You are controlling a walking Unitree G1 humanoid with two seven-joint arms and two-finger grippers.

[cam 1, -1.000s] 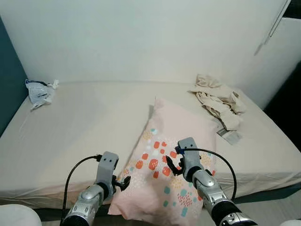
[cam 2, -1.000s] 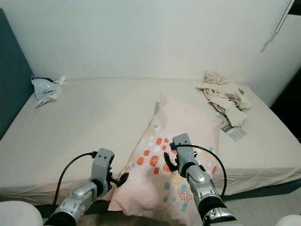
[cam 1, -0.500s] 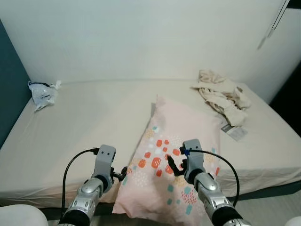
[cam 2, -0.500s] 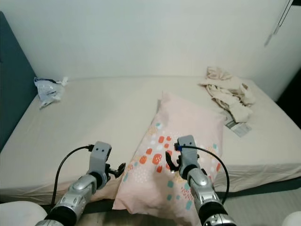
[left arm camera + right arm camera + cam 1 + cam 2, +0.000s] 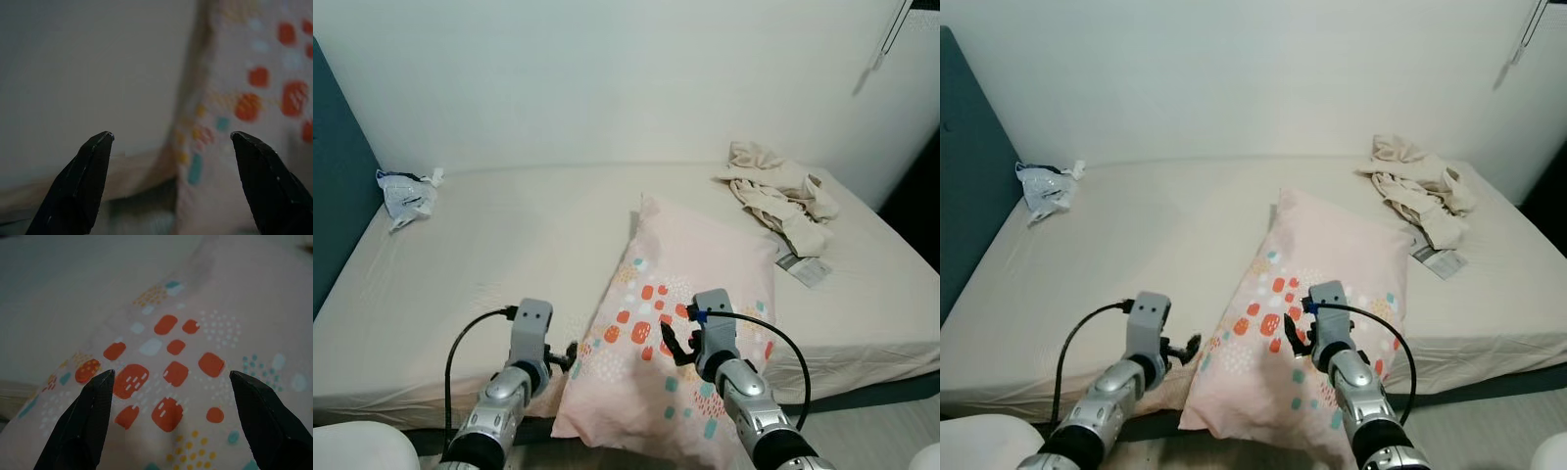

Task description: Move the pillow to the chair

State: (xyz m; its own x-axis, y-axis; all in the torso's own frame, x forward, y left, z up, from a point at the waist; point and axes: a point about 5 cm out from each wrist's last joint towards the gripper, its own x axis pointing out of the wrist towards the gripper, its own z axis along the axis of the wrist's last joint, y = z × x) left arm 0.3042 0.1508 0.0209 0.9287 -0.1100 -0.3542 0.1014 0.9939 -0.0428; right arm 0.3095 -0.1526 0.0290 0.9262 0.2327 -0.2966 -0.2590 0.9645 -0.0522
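A pink pillow (image 5: 690, 284) with orange and teal patches lies on the bed (image 5: 499, 264), its near end hanging over the front edge. My left gripper (image 5: 566, 354) is open beside the pillow's near left edge (image 5: 195, 147), which runs between its fingers with the sheet beyond. My right gripper (image 5: 672, 343) is open just above the patterned top of the pillow (image 5: 171, 333), near its lower middle. Nothing is held by either gripper.
Crumpled beige clothes (image 5: 778, 191) lie at the bed's back right with a paper tag (image 5: 808, 269) beside them. A plastic bag (image 5: 406, 191) sits at the back left by the teal headboard (image 5: 331, 196). A white wall runs behind the bed.
The whole view has shifted slightly as the camera moved. Both grippers stay open at the pillow's near end, and the pillow lies about where it was.
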